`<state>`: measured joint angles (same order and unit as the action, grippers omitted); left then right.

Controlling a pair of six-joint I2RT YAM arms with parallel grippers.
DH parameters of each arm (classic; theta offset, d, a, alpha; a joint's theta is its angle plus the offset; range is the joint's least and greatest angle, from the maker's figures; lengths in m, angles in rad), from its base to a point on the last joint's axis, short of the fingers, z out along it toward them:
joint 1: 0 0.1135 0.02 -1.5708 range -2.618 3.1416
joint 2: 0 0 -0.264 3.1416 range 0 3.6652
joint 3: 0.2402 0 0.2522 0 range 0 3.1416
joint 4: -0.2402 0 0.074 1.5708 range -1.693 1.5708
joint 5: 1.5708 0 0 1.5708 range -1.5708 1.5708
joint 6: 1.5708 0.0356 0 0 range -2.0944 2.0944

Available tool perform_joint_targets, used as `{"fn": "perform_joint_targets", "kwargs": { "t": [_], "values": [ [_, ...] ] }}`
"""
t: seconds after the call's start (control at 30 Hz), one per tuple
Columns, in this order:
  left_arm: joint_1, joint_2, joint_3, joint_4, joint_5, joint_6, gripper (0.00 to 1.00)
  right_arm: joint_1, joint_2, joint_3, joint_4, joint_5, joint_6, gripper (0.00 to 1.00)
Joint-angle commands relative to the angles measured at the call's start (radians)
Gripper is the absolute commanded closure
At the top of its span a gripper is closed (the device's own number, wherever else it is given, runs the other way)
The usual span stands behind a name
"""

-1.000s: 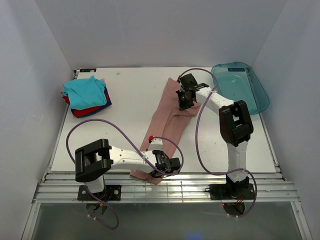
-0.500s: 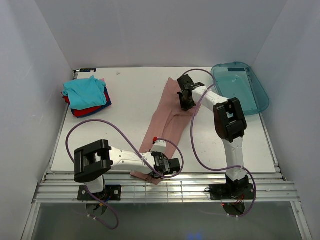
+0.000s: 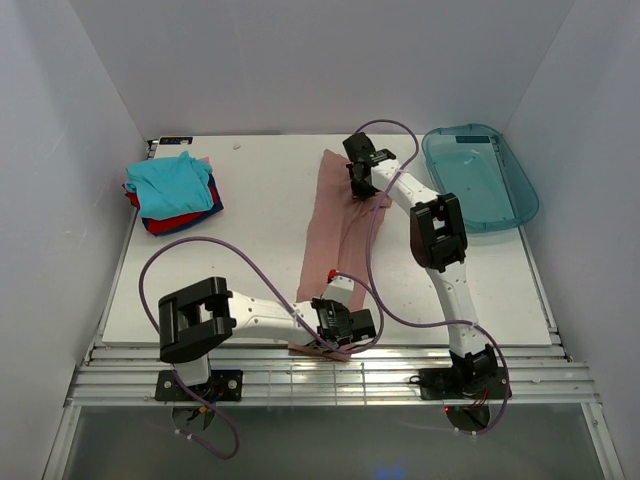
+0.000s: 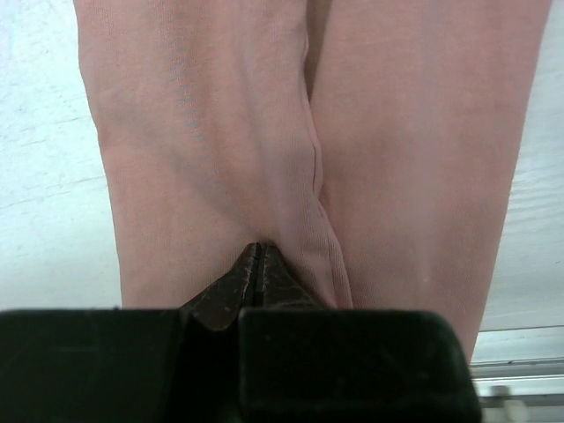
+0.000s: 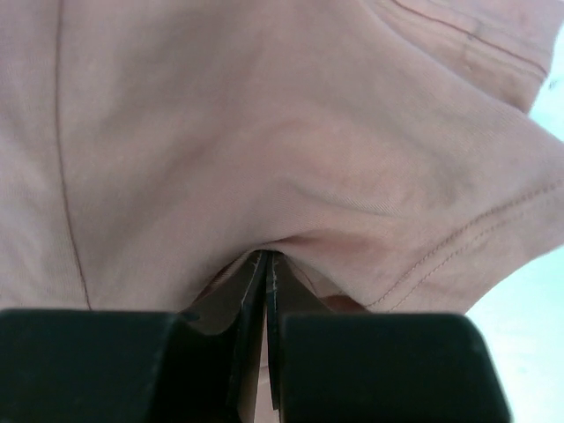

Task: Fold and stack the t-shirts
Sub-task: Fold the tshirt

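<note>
The dusty-pink t-shirt [image 3: 335,225] lies stretched as a long narrow strip from the table's back middle to its front edge. My left gripper [image 3: 345,327] is shut on its near end; the wrist view shows pink cloth [image 4: 264,132] pinched at the closed tips. My right gripper [image 3: 362,182] is shut on the shirt's far end, with cloth [image 5: 264,132] bunched at its tips. A stack of folded shirts sits at the back left: teal [image 3: 170,182] on top, red [image 3: 165,220] and dark blue [image 3: 214,205] below.
A translucent blue-green plastic tray [image 3: 515,195] stands at the back right. The table's front edge [image 3: 330,350] with metal rails runs just under the left gripper. White walls enclose the table on both sides and at the back.
Both grippers have moved, carrying the pink shirt: the right one back and left, the left one to the right along the front edge. The shirt now lies straighter and more upright.
</note>
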<state>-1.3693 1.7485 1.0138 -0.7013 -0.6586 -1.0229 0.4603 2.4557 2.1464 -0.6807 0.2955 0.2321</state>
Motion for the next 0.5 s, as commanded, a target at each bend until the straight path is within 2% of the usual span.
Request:
{"fn": "perform_joint_targets", "kwargs": {
  "t": [0.0, 0.47],
  "values": [
    [0.01, 0.055, 0.022, 0.086, 0.091, 0.007, 1.0, -0.009, 0.074, 0.088, 0.056, 0.017, 0.016, 0.92],
    [0.092, 0.055, 0.008, 0.121, 0.109, 0.015, 1.0, -0.06, 0.167, 0.195, 0.213, -0.162, 0.049, 0.92]
  ]
}}
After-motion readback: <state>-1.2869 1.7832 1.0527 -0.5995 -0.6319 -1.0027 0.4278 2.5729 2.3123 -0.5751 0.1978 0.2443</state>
